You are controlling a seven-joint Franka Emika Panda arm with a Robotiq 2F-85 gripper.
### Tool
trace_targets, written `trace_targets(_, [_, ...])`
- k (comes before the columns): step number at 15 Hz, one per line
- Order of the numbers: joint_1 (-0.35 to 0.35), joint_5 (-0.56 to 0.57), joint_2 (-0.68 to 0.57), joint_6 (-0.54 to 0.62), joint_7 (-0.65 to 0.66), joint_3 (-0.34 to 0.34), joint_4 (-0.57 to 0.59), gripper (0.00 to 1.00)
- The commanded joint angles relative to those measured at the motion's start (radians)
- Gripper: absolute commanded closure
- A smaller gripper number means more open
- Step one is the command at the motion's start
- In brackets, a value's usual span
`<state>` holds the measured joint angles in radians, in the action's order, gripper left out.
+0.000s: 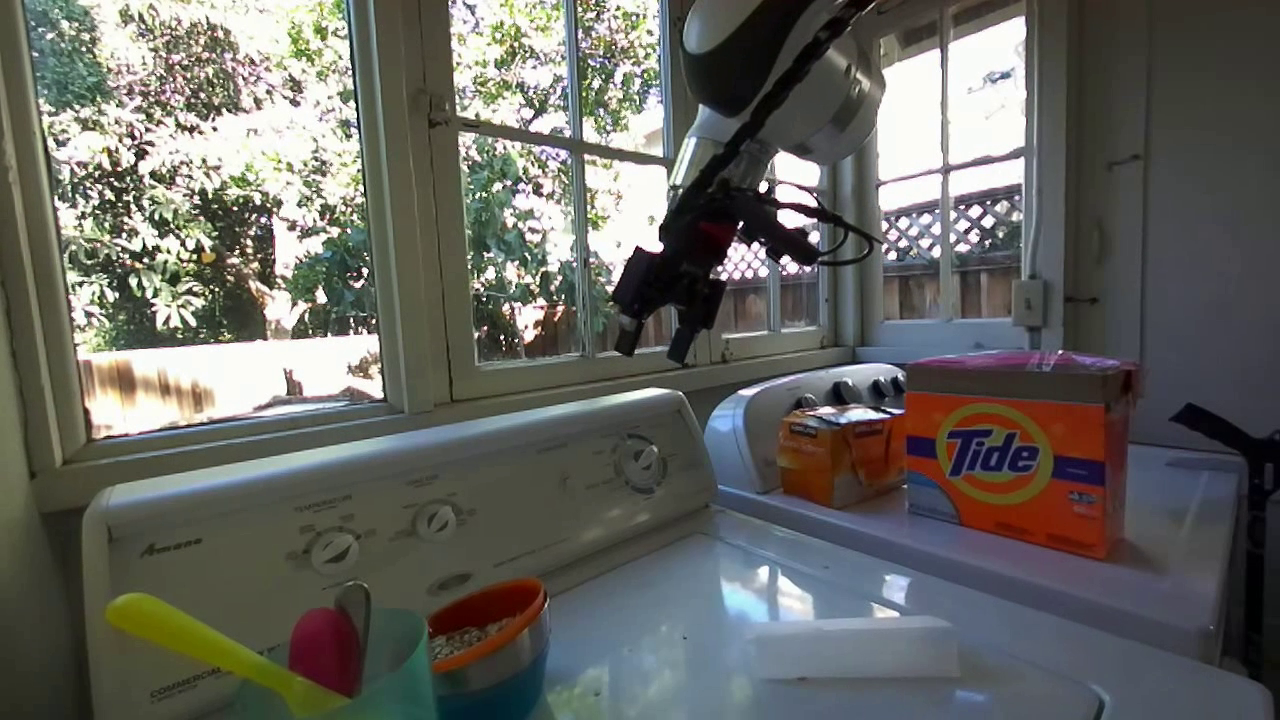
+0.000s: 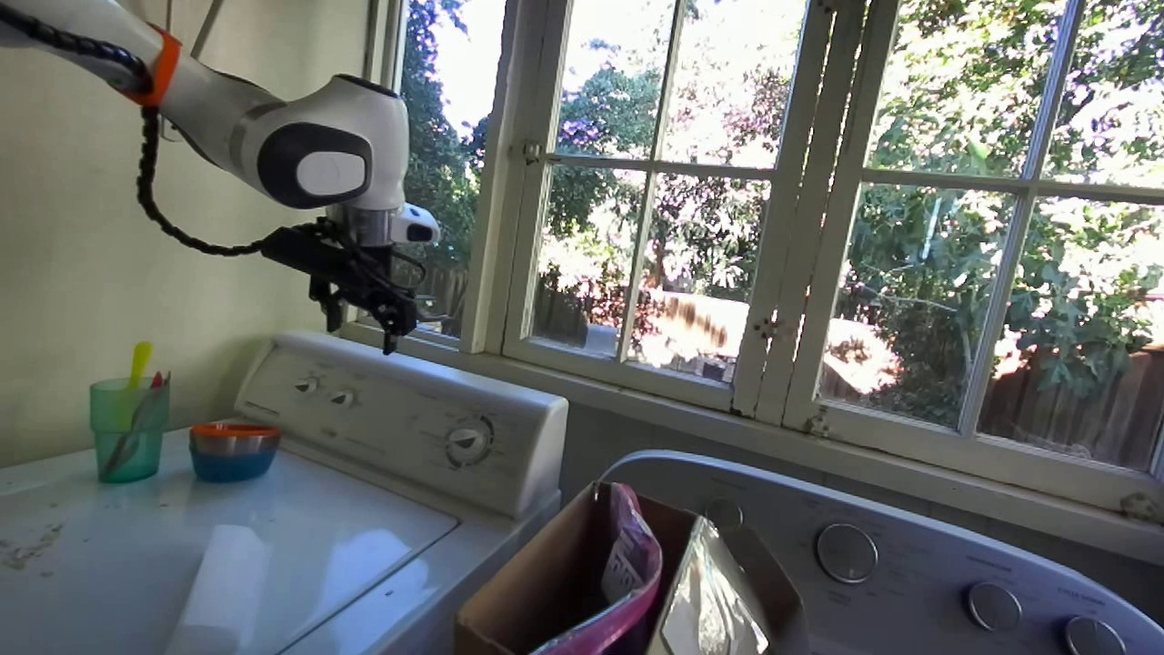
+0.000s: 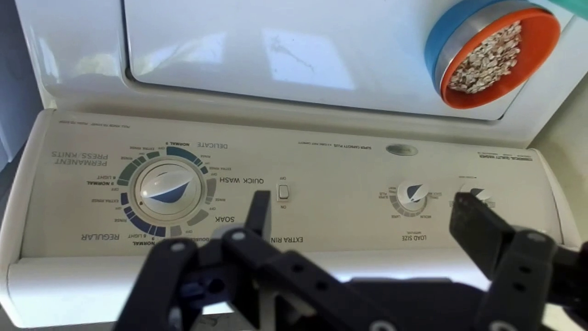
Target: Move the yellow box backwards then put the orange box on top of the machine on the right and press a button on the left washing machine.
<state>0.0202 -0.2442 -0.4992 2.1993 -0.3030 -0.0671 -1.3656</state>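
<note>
Here, black gripper with jaws apart, over the glossy white left washing machine. On the smooth right machine: tall orange box, printed cardboard, pink-edged; low yellow box just beside.

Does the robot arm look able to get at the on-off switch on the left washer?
Probably yes: the gripper hangs open above the washer and nothing visible blocks the switch, though the gripper may need to shift sideways.
</note>
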Motion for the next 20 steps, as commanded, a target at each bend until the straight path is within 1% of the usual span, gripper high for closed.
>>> trace_targets(1, [-0.01,0.049,-0.064,-0.024,0.046,-0.004,0.07,0.0])
trace_targets(5, [-0.05,0.121,-0.181,-0.009,0.132,0.012,0.18,0.0])
trace_targets(8, [-0.093,0.204,-0.276,-0.027,0.28,0.057,0.292,0.0])
trace_targets(10, [-0.113,0.243,-0.333,-0.051,0.349,0.08,0.371,0.0])
trace_targets(13, [-0.134,0.275,-0.417,-0.088,0.451,0.109,0.498,0.0])
trace_targets(14, [-0.109,0.252,-0.334,-0.023,0.38,0.075,0.359,0.0])
trace_targets(15, [-0.112,0.254,-0.348,-0.028,0.388,0.077,0.378,0.0])
trace_targets(18, [-0.11,0.253,-0.346,-0.028,0.386,0.075,0.377,0.0])
trace_targets(19, [-0.125,0.283,-0.379,-0.078,0.404,0.099,0.426,0.0])
trace_targets(20, [-0.132,0.298,-0.408,-0.075,0.399,0.105,0.46,0.0])
